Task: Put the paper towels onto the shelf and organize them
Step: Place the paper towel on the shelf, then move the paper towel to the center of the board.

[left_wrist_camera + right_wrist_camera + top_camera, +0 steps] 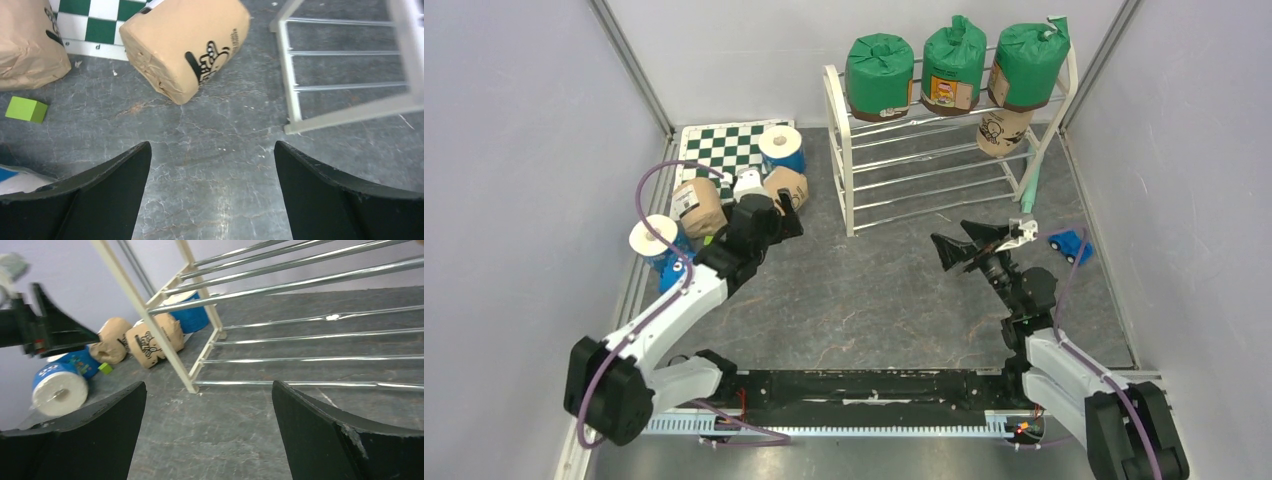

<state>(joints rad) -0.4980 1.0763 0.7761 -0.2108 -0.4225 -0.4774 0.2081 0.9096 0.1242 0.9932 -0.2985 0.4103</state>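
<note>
By the shelf [842, 150] | left hand [212, 147] spread wide, empty; tan roll [185, 45] ahead | right hand [209, 385] likewise; blue car [1071, 244] beside

Green, tan and blue paper towels [954, 65] around a white shelf [840, 150] on a grey bench [874, 290].
Three green-wrapped rolls [879, 75] have brown bands at the base. The tan rolls [185, 47] bear black cartoon drawings, and the white rolls [781, 142] have blue wrap. The shelf's frame is cream-white, its rods shiny chrome. The mat [724, 145] is checkered dark green and white. The bench is dark grey with pale veins. A small block [26, 109] is lime green and the toy car [1071, 244] blue. The left gripper [212, 145] and right gripper [208, 385] are black.
</note>
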